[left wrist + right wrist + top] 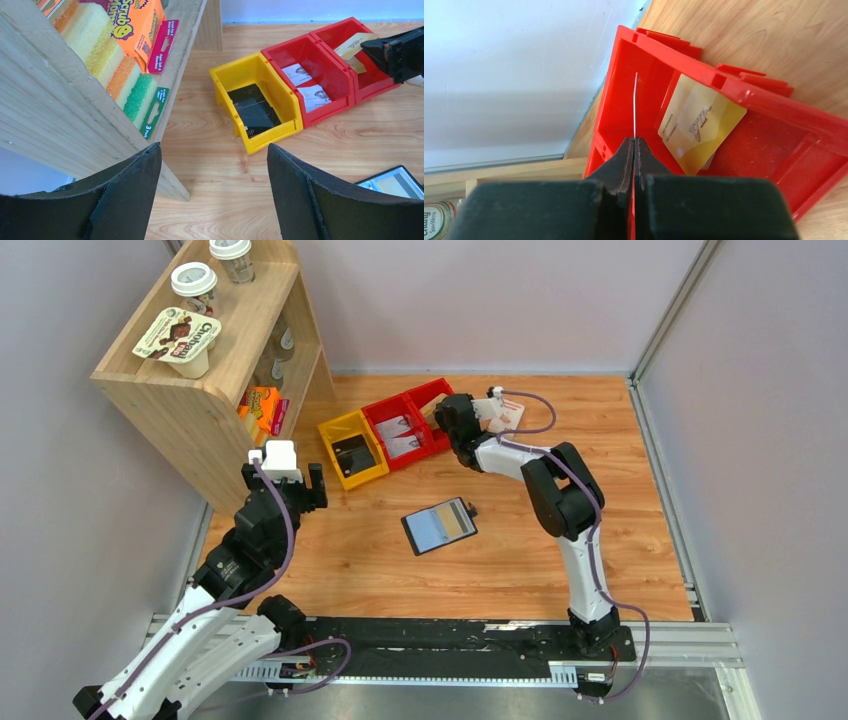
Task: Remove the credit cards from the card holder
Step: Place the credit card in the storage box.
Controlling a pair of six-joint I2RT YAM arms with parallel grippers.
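The card holder [428, 530] lies open on the table's middle, bluish-grey inside, with a tan credit card [456, 520] showing in its right half. Its corner also shows in the left wrist view [395, 181]. My right gripper [634, 142] is shut on another credit card [635, 105], seen edge-on, held over the far red bin [774, 150]. A golden credit card [701, 125] lies tilted inside that bin. The right gripper [452, 420] also shows from above. My left gripper [214, 150] is open and empty, raised beside the shelf [300, 488].
A wooden shelf [200, 400] stands at the left with cups on top and sponges [120, 60] inside. A yellow bin [335, 455] holds a black card; the middle red bin [380, 415] holds silvery packets. Walls close the back and right.
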